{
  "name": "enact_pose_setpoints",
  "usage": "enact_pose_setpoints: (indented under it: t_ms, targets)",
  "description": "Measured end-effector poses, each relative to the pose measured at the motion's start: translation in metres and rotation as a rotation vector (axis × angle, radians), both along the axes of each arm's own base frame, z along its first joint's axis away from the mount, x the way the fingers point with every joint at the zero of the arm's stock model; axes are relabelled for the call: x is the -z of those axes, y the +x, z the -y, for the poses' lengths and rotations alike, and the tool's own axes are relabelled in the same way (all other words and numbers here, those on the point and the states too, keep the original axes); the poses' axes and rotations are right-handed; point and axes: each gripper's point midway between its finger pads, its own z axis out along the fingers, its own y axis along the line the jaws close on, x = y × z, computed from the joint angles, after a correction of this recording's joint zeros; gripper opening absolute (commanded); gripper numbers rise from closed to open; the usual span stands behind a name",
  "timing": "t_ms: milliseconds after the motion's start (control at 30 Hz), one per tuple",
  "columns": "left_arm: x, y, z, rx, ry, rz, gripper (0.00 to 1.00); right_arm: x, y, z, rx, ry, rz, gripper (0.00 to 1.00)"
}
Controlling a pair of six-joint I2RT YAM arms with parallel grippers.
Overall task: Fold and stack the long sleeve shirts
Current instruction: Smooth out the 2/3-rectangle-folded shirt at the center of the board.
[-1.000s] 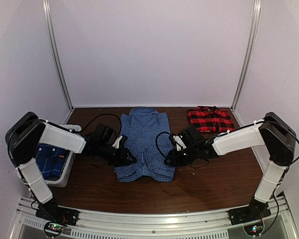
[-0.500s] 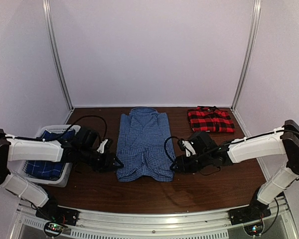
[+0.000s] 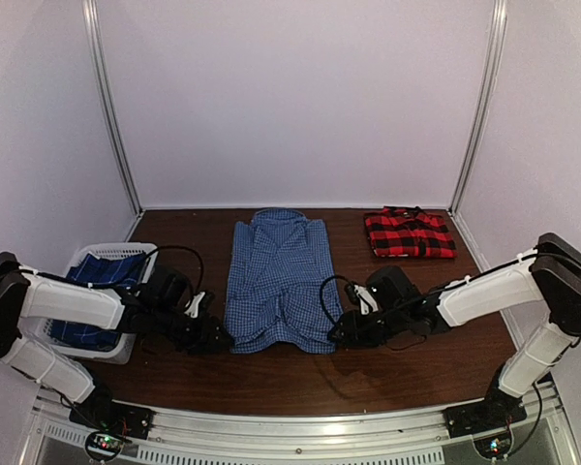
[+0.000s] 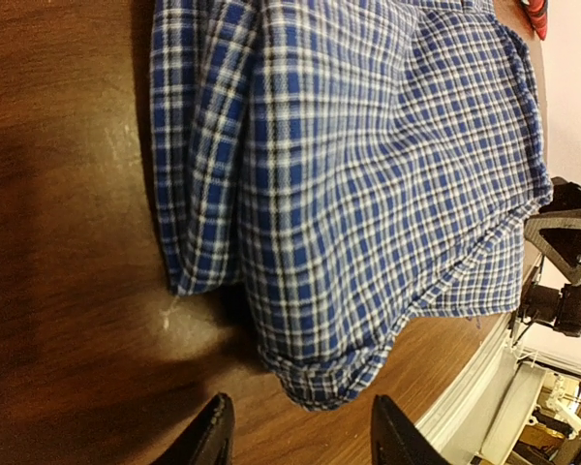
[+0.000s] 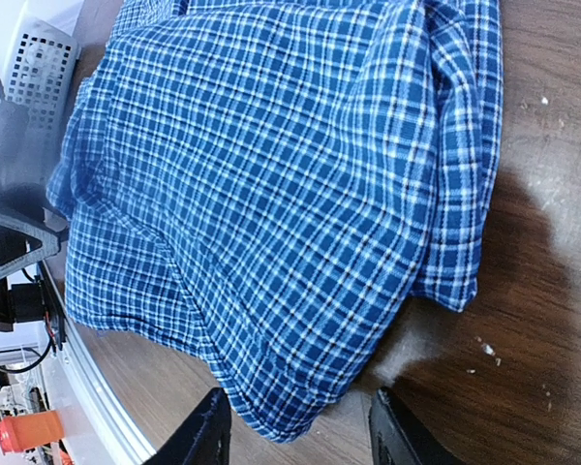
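A blue-and-white checked shirt [image 3: 279, 281] lies flat mid-table, folded narrow, collar at the far end. My left gripper [image 3: 218, 341] is open and low on the table at its near left corner. In the left wrist view the fingers [image 4: 300, 441] straddle the shirt's near corner [image 4: 329, 373] without touching it. My right gripper [image 3: 337, 336] is open at the near right corner, and its fingers [image 5: 298, 436] flank that corner [image 5: 281, 412]. A folded red-and-black plaid shirt [image 3: 410, 233] lies at the back right. A darker blue plaid shirt [image 3: 95, 291] sits in a basket.
A white basket [image 3: 126, 341] stands at the left edge, beside the left arm. The brown table [image 3: 397, 368] ends in a metal rail [image 3: 300, 431] at the front. White walls and two upright poles enclose the back and sides.
Both arms have drawn toward me along the shirt's sides, from its lower middle to its near corners. The shirt has not moved.
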Motion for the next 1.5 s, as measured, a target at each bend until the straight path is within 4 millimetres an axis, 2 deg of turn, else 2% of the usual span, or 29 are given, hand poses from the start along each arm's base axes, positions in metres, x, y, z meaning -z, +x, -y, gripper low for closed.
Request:
enact_pose_setpoints:
  t_ms: [200,333,433,533,633,867,1000,1200,1267,1367,1500]
  targets:
    - [0.009,0.004,0.005,0.002,-0.004,-0.006,0.43,0.007,-0.002,-0.002,0.007,0.020,-0.025,0.40]
    - [0.010,0.004,0.007,0.002,-0.009,-0.009,0.30,0.006,-0.001,-0.005,0.009,0.034,-0.027,0.30]
    - [0.007,0.006,0.010,-0.001,-0.028,-0.011,0.16,0.004,-0.001,-0.006,0.011,0.044,-0.034,0.19]
    - [0.001,0.009,0.014,-0.007,-0.047,-0.012,0.07,0.000,0.001,-0.009,0.012,0.053,-0.030,0.09]
    - [-0.011,0.014,0.019,-0.014,-0.074,-0.001,0.01,-0.008,0.006,-0.015,0.011,0.068,-0.019,0.05]
    - [-0.056,0.033,0.032,-0.024,-0.155,0.086,0.00,-0.034,0.023,-0.021,0.029,0.113,0.024,0.03]
    - [-0.074,0.052,0.030,-0.055,-0.184,0.119,0.00,-0.053,0.049,-0.017,0.074,0.143,0.063,0.02]
    - [-0.078,0.109,0.013,-0.145,-0.172,0.143,0.00,-0.082,0.108,-0.007,0.160,0.196,0.138,0.03]
    - [-0.072,0.127,0.009,-0.169,-0.166,0.143,0.01,-0.082,0.128,-0.005,0.187,0.207,0.147,0.08]
    - [-0.058,0.153,0.005,-0.200,-0.156,0.134,0.08,-0.072,0.158,-0.002,0.218,0.203,0.144,0.13]
    - [-0.039,0.180,0.007,-0.214,-0.145,0.119,0.10,-0.058,0.185,-0.002,0.245,0.195,0.129,0.17]
